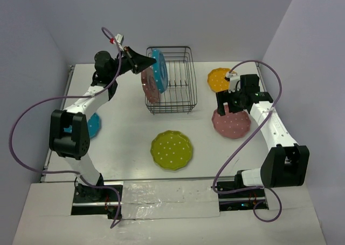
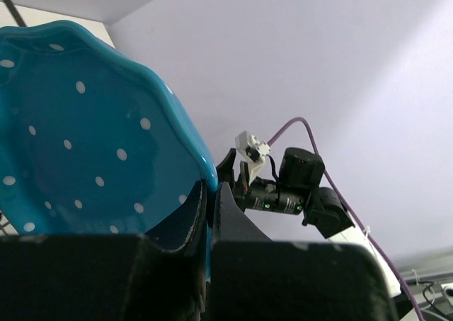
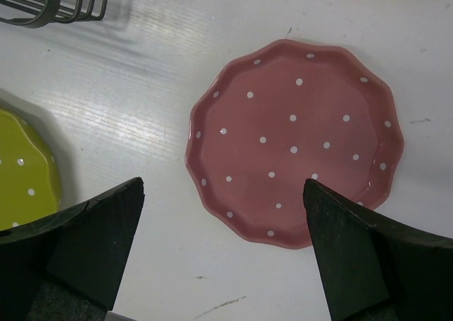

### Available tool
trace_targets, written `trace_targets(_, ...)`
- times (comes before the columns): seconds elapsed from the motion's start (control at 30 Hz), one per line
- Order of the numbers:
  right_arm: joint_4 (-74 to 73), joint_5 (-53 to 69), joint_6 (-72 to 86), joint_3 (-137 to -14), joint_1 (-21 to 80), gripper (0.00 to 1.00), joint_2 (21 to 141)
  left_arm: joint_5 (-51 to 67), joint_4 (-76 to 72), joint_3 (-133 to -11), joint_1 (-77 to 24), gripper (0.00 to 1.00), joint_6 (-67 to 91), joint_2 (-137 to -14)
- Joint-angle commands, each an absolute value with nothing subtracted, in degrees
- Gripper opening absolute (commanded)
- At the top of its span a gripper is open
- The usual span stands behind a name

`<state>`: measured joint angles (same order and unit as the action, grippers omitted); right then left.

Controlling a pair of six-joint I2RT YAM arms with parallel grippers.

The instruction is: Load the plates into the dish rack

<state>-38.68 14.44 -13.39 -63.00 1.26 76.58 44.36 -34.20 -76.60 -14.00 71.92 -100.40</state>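
the left gripper (image 1: 141, 63) reaches to the left end of the black wire dish rack (image 1: 178, 96), its jaws pressed onto the rim of a teal-blue plate (image 1: 158, 69), which it holds upright on edge. in the left wrist view its fingers (image 2: 192, 218) pinch the scalloped rim of that plate (image 2: 92, 137) from both sides. just beside it, a pink plate (image 1: 150, 86) stands on edge at the same end of the rack; whether it sits between the prongs cannot be told.

the right gripper (image 1: 225, 107) hangs over a second pink plate (image 1: 233, 125) lying flat on the white table (image 1: 124, 148), right of the rack. in the right wrist view the fingers (image 3: 92, 229) are spread wide, and that plate (image 3: 294, 144) lies between and beyond them, not gripped.

an orange-yellow plate (image 1: 218, 79) lies flat near the rack's far right corner, a yellow-green plate (image 1: 171, 150) lies in front of the rack, and another teal-blue plate (image 1: 93, 126) shows partly under the left arm.
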Motion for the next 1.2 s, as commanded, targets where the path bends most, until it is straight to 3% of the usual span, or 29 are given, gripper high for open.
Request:
trace_targets(0.0,-38.23,13.97,-14.06,-65.48,1.67,1.0,77.61,42.54,-47.11,-78.22,-13.01,0.0,75.41,-100.1)
trace_targets(0.63,-37.62,13.18,-14.68,-64.6,1.67,1.0,78.75,42.1,-52.73,-74.44,-10.99,0.0,77.96,-106.52)
trace_targets(1.17,-37.53,13.27,-14.85,-64.95,1.67,1.0,79.37,43.33,-48.52,-75.58,-9.76,0.0,74.36,-110.38)
